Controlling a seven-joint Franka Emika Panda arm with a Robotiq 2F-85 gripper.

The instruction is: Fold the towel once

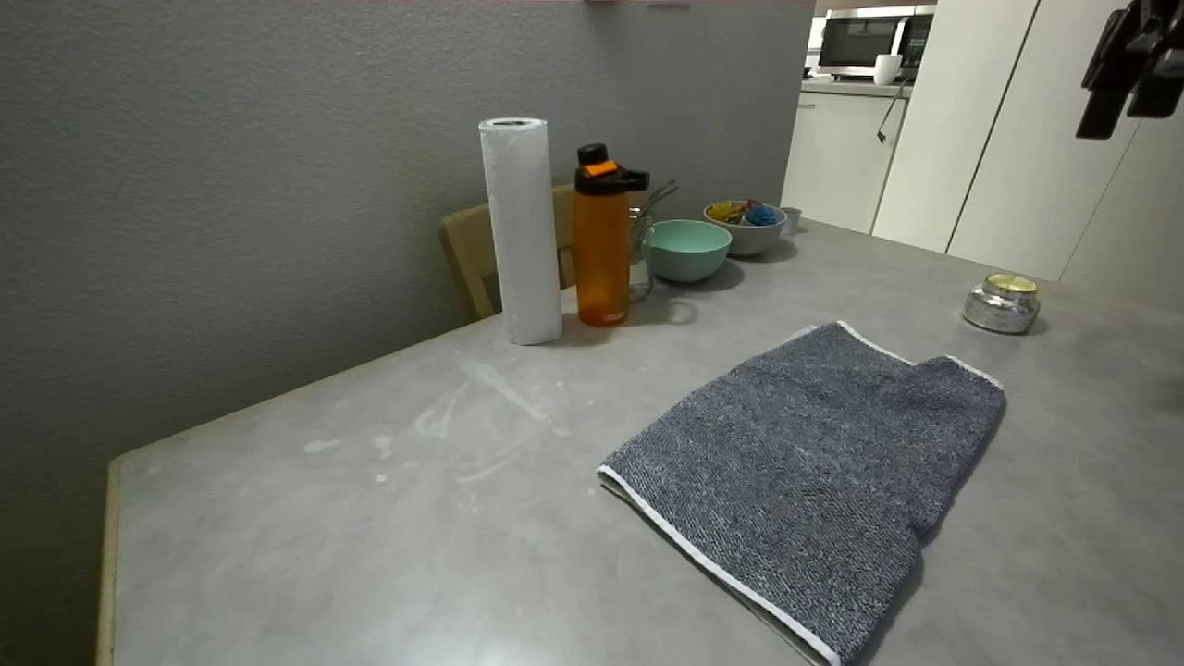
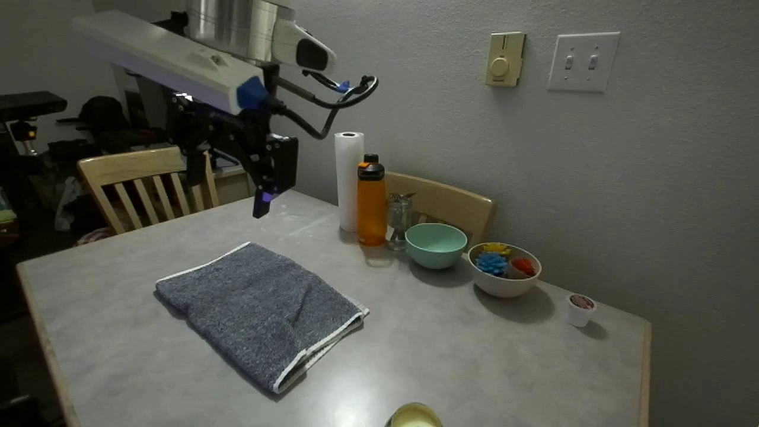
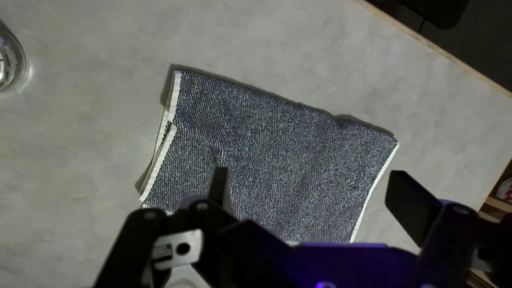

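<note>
Pincer (image 3: pixel 308 175) spread, gripping nothing, high up, probably to spare the fold. Below, towel (image 3: pixel 276 140) lies on tabletop (image 3: pixel 96 140); layered edges suggest the fold is made. Farther, in both exterior views, bottle (image 1: pixel 601 254) and roll (image 1: pixel 523 231) stand apart from it, presumably for folding room.

In an exterior view I see the grey towel (image 1: pixel 805 462) lying folded on the table (image 1: pixel 277 555), its near edge trimmed white. My gripper (image 1: pixel 1128 108) hangs upper right, well apart from it. An orange bottle (image 1: pixel 602 254) stands beside a paper roll (image 1: pixel 521 240).
</note>
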